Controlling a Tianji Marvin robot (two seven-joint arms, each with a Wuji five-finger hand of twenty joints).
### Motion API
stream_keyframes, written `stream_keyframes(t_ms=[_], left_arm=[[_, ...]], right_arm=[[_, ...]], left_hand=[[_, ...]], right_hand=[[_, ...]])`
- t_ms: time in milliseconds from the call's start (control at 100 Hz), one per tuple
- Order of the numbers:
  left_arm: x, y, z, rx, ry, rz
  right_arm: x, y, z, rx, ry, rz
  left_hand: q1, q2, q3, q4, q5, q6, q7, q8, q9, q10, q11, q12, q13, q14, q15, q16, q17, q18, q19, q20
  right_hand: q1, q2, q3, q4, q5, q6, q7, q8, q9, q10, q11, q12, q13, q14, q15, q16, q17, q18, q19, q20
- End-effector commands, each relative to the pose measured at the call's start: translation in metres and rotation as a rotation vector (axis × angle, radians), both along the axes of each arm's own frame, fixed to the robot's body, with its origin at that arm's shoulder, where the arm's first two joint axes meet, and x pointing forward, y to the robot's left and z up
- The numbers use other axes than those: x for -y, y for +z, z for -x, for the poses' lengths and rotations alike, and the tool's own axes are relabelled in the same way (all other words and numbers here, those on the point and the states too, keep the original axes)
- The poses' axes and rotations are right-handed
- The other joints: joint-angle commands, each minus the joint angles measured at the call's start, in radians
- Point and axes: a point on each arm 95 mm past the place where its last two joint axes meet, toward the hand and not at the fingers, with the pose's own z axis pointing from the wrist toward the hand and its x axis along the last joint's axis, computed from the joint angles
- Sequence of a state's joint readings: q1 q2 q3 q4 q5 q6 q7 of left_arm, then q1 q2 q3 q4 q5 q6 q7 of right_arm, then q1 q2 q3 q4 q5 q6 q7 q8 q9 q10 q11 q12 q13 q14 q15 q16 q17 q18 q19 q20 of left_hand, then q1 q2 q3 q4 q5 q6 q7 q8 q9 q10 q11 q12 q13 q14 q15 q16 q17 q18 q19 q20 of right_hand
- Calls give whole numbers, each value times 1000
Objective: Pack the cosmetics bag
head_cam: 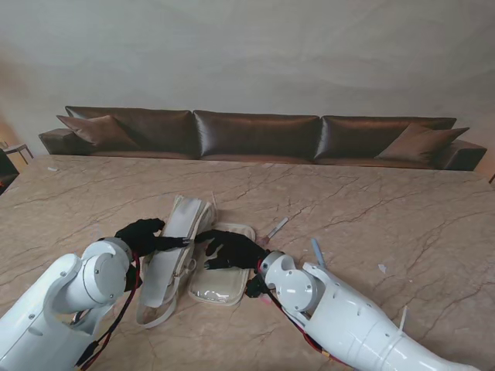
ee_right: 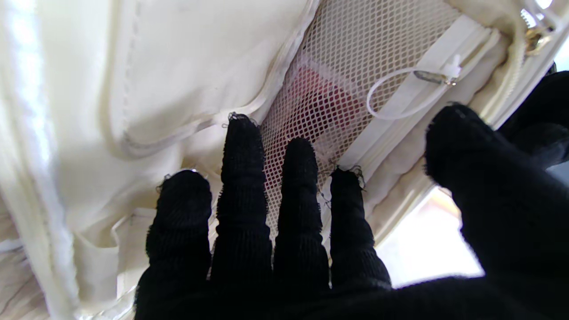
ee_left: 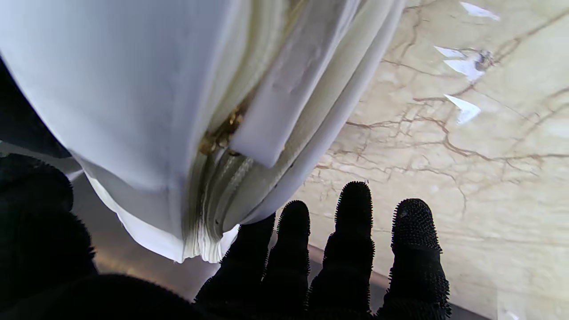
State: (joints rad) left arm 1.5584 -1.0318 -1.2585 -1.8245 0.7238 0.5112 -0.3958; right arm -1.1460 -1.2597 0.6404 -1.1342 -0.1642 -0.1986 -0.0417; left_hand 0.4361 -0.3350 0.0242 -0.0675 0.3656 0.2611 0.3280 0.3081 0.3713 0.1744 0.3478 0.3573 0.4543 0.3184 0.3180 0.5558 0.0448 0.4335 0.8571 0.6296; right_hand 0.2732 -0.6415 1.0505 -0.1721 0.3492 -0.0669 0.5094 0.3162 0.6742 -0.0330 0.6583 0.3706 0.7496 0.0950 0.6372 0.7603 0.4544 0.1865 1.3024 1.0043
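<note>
I see a beige brown-veined marble table (head_cam: 402,209) carrying an opened cream fabric cosmetics bag (head_cam: 174,255), with small pale scattered items (head_cam: 277,227) lying just right of it.

Cream cosmetics bag (head_cam: 179,255) lies unzipped, spread open.

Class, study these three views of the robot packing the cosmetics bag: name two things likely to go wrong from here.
1. The left hand touches the raised flap only at its edge; the flap may flop down.
2. The right hand rests on the mesh pocket; threads already cling to its fingertips, so the glove may snag.
</note>
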Motion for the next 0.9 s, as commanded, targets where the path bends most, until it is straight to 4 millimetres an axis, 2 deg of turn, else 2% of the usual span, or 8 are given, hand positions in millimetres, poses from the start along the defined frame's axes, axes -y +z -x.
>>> stream_keyframes(t_ms=[0,230,270,480,510,560,640,890], left_arm=[[7,0,5,-6,-28,0],[12,-6,6,-30,-62,-99],[12,-7,6,-31,-62,-110],[17,-13,0,10,-35,-119],[18,-14,-1,23,-27,-115],[19,-15,-3,48,-17,-114],[21,-17,-5,61,-1,-104],[22,-24,-13,73,46,-86]], right_arm=[[-6,2,0,4,6,-10],[-9,0,-1,4,9,-19],[-9,0,-1,4,10,-19],[-9,0,-1,6,8,-18],[-9,0,-1,7,8,-17],[-8,0,-2,9,8,-16],[-6,1,-2,14,10,-11],[9,13,-2,52,29,26]], left_hand=[[13,12,-36,19,-21,22,-12,-20,-9,13,-16,-12,-16,15,1,-3,-18,36,18,11],[91,-56,-4,30,-52,22,-20,-16,-33,3,-4,-7,-2,6,3,-4,4,38,19,16],[-24,-126,311,11,-38,13,4,9,-9,-2,18,9,26,3,31,18,29,31,31,39],[56,-119,871,34,121,-181,386,244,304,-143,248,232,345,-61,365,257,356,-67,379,145],[136,-154,923,-23,145,-228,459,269,361,-159,258,324,387,-64,416,283,410,-75,443,134],[279,-230,929,-120,195,-298,588,256,527,-176,172,497,472,-73,495,296,501,-83,536,107],[380,-187,875,-168,272,-355,686,271,664,-205,171,585,570,-82,588,305,606,-89,647,83],[429,-94,778,-189,265,-447,803,564,687,-325,501,705,696,-187,844,376,784,-159,894,12]], right_hand=[[-14,15,9,35,6,-23,-2,-18,1,-6,-7,1,12,9,15,9,-1,5,19,-3],[-13,17,12,37,7,-22,-1,-18,4,-6,-7,1,14,10,19,12,-2,6,19,-3],[-13,17,12,36,6,-22,-2,-18,3,-6,-7,1,13,8,20,12,-1,5,19,-3],[-12,18,14,37,8,-23,-1,-18,3,-7,-8,1,11,9,19,13,-2,6,18,-3],[-12,18,15,37,9,-24,-1,-18,4,-6,-8,2,11,8,19,13,-3,6,18,-3],[-12,18,15,37,9,-24,0,-18,4,-6,-8,2,12,9,19,13,-2,6,18,-3],[-12,19,16,37,12,-26,1,-17,7,-5,-7,2,13,9,19,13,-3,6,18,-3],[-13,23,15,37,26,-34,9,-14,13,-7,-10,1,14,7,15,10,-6,5,9,-8]])
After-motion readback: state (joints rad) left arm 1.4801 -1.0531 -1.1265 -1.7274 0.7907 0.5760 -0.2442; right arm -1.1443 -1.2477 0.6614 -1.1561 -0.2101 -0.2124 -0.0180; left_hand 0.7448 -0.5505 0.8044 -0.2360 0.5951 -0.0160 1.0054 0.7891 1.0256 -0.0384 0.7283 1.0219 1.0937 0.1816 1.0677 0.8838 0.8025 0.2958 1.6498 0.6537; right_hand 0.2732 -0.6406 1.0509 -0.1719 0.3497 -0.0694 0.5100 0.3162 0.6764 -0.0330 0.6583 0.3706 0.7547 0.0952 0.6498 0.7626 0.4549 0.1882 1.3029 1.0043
